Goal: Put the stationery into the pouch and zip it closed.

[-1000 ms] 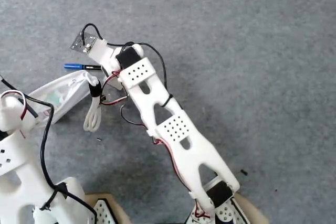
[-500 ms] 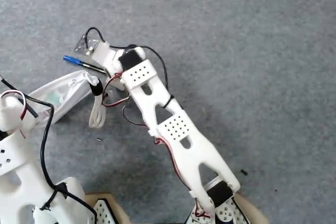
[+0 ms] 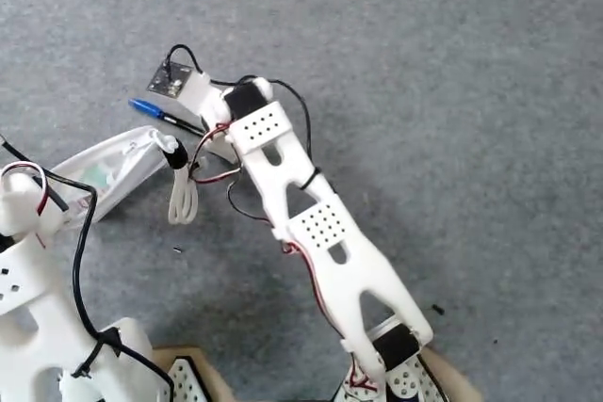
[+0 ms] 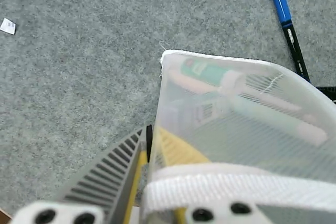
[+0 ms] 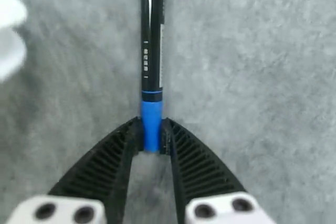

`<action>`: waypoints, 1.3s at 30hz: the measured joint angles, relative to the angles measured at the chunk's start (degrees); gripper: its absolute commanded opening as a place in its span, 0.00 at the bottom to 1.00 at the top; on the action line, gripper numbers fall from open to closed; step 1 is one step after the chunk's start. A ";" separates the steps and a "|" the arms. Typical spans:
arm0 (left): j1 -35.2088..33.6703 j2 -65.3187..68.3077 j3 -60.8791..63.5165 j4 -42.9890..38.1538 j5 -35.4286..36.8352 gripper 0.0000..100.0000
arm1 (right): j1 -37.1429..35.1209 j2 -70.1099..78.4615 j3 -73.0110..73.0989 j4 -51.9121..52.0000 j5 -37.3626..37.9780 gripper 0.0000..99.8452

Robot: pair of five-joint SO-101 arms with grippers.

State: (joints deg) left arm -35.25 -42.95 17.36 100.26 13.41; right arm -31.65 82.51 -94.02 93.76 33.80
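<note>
R end effector (image 5: 151, 129): jaws nearly shut, both fingertips pressed on a short blue section at one end of the pen (image 5: 152, 40). The black barrel runs straight out ahead of the jaws. Can't tell if the pen rests on the table (image 3: 452, 91) or sits a bit above it.

L end effector (image 4: 151, 140): closed on the edge of the pouch (image 4: 236, 124). One ribbed black finger (image 4: 123, 158) lies against the outside of the mesh wall; the other is behind the mesh, w/ a yellow strip showing through next to it. A white woven band crosses the pouch right at the jaws.

Pen vs pouch, high view: the pen (image 3: 165, 115) lies just past the pouch (image 3: 113, 167) end that is farthest from my L end effector. It's angled across that end and near it, w/ a strip of grey table between. Its blue cap end points away from my R arm; the other end goes under my R wrist. In the L wrist view the blue cap (image 4: 281, 3) is clear and the barrel passes behind the pouch's corner.

Pouch contents, seen thru the mesh: a green-and-white item (image 4: 202, 71), a long pale stick-shaped item (image 4: 273, 114), something orange-pink beside the green one, plus more I can't make out.

A white loop strap (image 3: 182, 200) lies on the table at the pouch's pen-side end.
</note>
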 measured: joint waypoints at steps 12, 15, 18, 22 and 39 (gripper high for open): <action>0.00 0.00 0.00 0.00 0.00 0.03 | 5.89 -10.11 1.93 7.12 -7.12 0.01; 0.00 0.00 0.00 0.00 0.00 0.03 | 6.95 -14.86 7.47 7.12 -7.30 0.01; 0.00 0.00 0.00 0.00 0.00 0.03 | 7.56 -20.66 15.47 7.12 -7.38 0.01; 0.00 0.00 0.00 0.00 0.00 0.03 | 7.56 -28.84 26.46 7.12 -7.65 0.01; 11.52 -0.26 1.14 0.26 -1.23 0.03 | 7.74 -53.98 57.41 7.12 -15.12 0.01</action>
State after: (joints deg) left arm -23.74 -43.21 18.51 100.53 12.18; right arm -23.91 28.53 -36.62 100.88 18.68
